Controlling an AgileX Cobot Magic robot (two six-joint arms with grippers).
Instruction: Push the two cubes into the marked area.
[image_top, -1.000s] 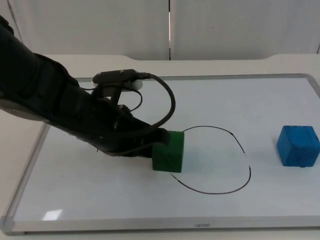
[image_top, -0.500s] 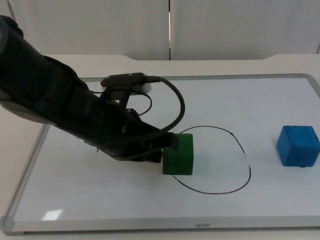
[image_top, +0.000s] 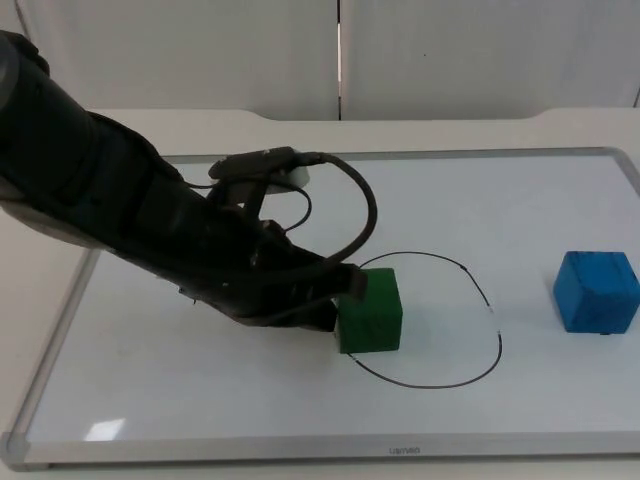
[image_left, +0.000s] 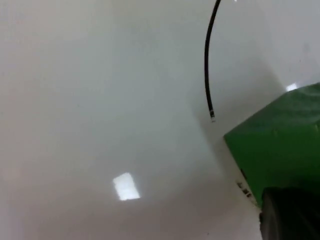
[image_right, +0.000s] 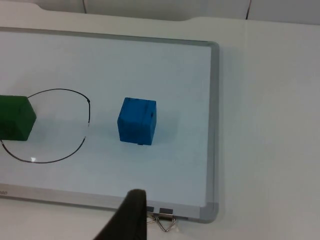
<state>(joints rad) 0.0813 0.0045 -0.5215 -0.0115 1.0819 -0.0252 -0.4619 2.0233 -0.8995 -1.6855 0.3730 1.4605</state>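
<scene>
Top view: I see the left end effector (image_top: 335, 300) pressed against the green wooden cube (image_top: 370, 311), straddling the drawn black outline (image_top: 478, 285); grip state unclear. Blue cube (image_top: 597, 291) sits well apart.

In the top view the left gripper (image_top: 338, 300) is in sight, fingers against the green cube's left side. The green cube (image_left: 280, 140) runs off the left wrist view's edge.
</scene>
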